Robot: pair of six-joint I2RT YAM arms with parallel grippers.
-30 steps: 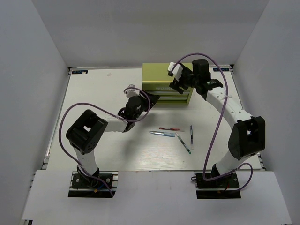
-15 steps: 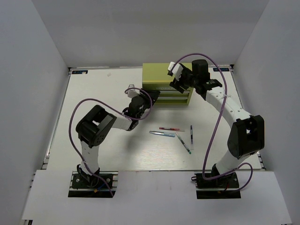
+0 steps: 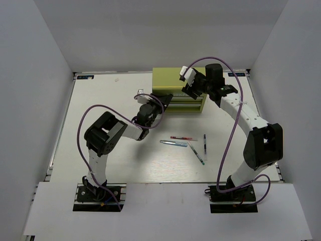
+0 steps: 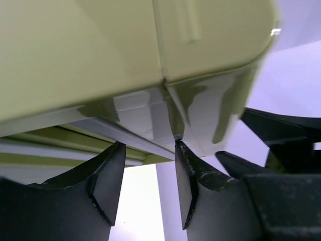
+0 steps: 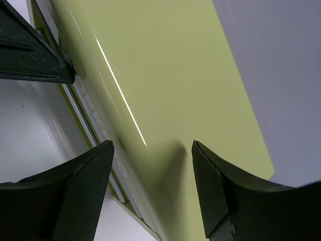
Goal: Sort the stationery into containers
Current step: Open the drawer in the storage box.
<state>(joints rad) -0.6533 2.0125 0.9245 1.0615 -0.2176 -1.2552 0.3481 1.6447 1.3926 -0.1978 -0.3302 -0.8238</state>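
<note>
At the front left corner of the tool chest [image 3: 176,83], the left claw [image 3: 167,100] is held well above the table with its fingers apart. The drawer front lies just ahead, its length running crosswise; whether its lip is touched cannot be told. The right claw [image 3: 189,90] is spread above the lid. The red pen [image 3: 181,138] and its fellows are left on the tabletop [image 3: 110,105], well apart from both claws.
</note>
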